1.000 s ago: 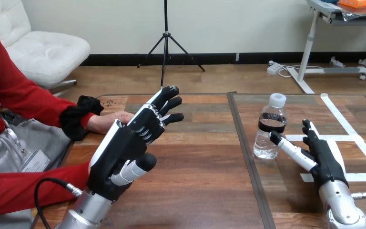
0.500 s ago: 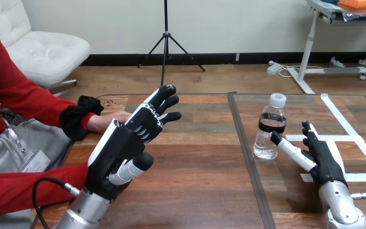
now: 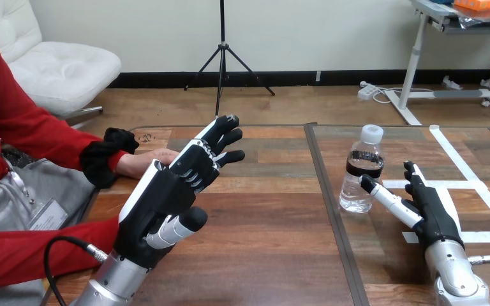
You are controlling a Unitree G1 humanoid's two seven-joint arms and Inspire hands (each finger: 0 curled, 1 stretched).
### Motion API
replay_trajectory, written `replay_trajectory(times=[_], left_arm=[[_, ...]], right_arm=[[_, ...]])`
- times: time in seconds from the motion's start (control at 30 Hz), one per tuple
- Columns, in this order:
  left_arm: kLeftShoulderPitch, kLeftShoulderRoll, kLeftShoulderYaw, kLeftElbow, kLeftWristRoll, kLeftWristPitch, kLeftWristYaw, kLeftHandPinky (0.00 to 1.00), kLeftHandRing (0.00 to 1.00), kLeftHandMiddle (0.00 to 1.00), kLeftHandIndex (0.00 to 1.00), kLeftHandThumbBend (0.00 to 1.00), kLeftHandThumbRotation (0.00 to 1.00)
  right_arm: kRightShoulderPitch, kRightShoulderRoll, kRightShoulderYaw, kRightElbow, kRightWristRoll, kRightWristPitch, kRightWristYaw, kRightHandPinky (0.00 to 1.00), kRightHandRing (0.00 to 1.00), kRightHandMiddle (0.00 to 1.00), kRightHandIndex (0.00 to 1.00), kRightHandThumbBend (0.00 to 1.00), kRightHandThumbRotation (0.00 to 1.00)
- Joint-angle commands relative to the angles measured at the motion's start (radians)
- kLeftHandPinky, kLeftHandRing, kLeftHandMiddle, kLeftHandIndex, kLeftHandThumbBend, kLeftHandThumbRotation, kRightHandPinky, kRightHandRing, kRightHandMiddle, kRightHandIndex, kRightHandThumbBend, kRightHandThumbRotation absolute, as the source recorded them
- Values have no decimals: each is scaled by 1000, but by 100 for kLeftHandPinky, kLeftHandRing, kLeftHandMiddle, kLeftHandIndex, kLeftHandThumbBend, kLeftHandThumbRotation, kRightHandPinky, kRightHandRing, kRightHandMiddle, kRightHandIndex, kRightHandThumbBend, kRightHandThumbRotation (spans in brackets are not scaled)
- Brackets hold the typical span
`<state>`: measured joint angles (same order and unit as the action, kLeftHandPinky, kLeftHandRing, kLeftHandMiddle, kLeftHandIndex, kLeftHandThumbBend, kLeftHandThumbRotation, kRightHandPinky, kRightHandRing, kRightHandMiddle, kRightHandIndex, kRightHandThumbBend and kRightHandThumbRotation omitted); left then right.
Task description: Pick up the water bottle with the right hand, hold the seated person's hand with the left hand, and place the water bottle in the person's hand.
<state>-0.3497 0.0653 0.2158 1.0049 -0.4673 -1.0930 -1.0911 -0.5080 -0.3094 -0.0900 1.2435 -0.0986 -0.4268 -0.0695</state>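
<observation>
A clear water bottle [image 3: 361, 169] with a white cap and black label stands upright on the table, right of centre. My right hand [image 3: 429, 207] rests just right of it, open, thumb reaching toward the bottle's base without closing on it. My left hand [image 3: 172, 191] is raised over the table's left half, open, fingers straight and pointing up and away. The person's hand [image 3: 145, 162] lies on the table at the left edge, partly hidden behind my left hand's fingers; I cannot tell whether the two touch.
A dark seam [image 3: 326, 197] divides the wooden table [image 3: 268, 217] into two halves. White tape lines [image 3: 469, 175] mark the right half. The person's other red-sleeved arm [image 3: 25, 255] lies along the lower left edge.
Nothing has clearly moved; my left hand wavers slightly in place and my right hand stays beside the bottle.
</observation>
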Motion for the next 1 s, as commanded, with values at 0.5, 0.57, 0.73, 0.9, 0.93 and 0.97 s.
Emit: replay_trajectory(times=[0.5, 0.57, 0.73, 0.9, 0.93, 0.97], left_arm=[[0, 11, 15, -65, -42, 5, -18, 86, 94, 96, 93, 100, 75], [2, 12, 14, -67, -40, 4, -15, 86, 93, 96, 93, 100, 75], [4, 13, 14, -65, -43, -1, -17, 86, 93, 95, 93, 100, 75], [4, 11, 17, -63, -52, -15, -27, 85, 93, 95, 93, 100, 75], [4, 10, 17, -63, -54, -15, -30, 85, 93, 95, 93, 100, 75], [5, 10, 17, -62, -52, -14, -27, 85, 93, 95, 93, 100, 75]], right_arm=[[-116, 16, 21, 25, -32, 6, -26, 99, 100, 100, 100, 100, 61], [-118, 17, 22, 25, -35, 5, -30, 98, 100, 100, 100, 100, 60], [-125, 21, 25, 24, -40, 2, -37, 98, 100, 100, 100, 100, 60], [-134, 26, 20, 16, -34, 8, -27, 99, 100, 100, 100, 100, 57], [-134, 27, 19, 15, -32, 9, -25, 99, 100, 100, 100, 100, 57], [-135, 29, 14, 14, -27, 3, -19, 99, 100, 100, 100, 100, 57]])
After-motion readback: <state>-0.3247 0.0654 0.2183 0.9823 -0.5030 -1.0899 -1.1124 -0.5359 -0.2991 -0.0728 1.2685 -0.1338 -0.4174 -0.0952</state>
